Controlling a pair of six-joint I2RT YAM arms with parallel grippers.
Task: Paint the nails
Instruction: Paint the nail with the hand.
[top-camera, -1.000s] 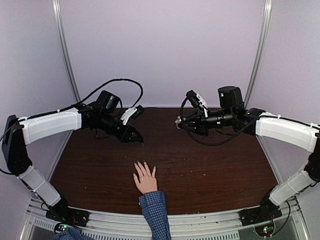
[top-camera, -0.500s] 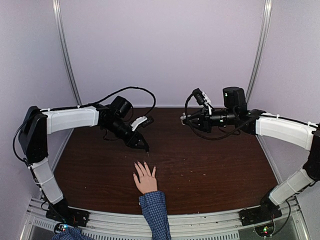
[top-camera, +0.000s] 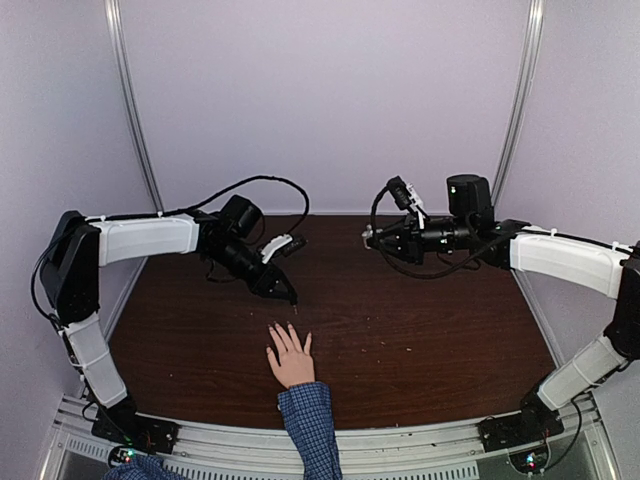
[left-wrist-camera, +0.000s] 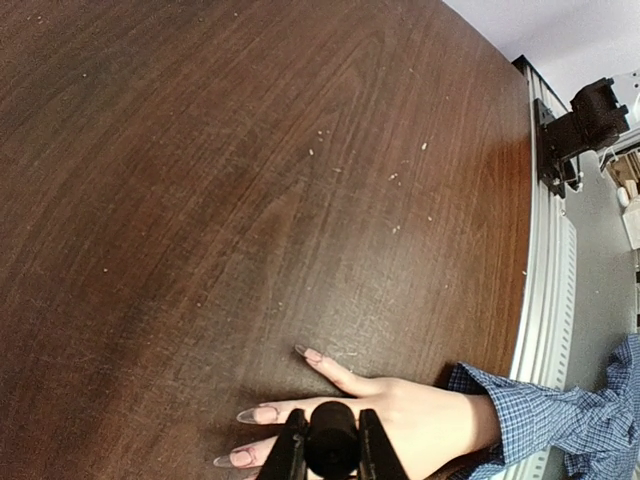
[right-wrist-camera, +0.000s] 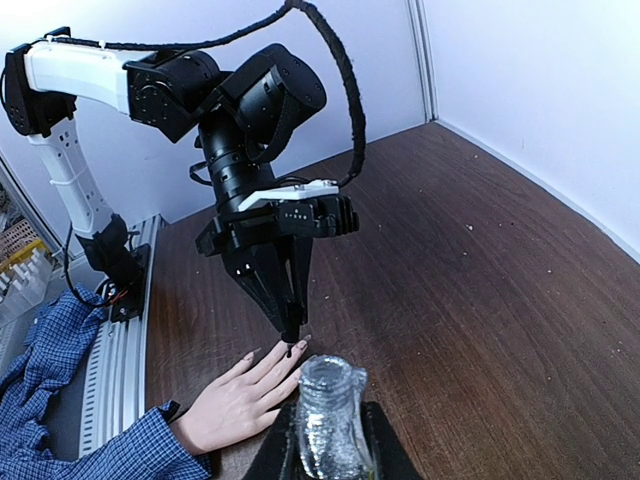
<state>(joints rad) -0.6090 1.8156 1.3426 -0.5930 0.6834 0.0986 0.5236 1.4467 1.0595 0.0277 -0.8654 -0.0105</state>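
Inspector: Since a second ago the left gripper has dropped toward the hand. The right gripper shifted a little. Jaw states?

Assessor: Both are closed on loads. The left clamps a black brush cap, tip pointing down at the fingertips; contact cannot be confirmed. The right pinches an uncapped clear bottle on its side, right of centre in the overhead frame, well apart from the hand.

Inspector: Reason for that arrangement?

Assessor: In my judgement, the bottle is kept clear while the brush works. The hand lies flat with fingers spread, lower centre on the table, presenting the nails.

Inspector: Counts?

Assessor: Two arms, one hand, one bottle, one brush cap. Three nails show in the left wrist view, long and seemingly unpainted. The rest sit below the picture's edge.
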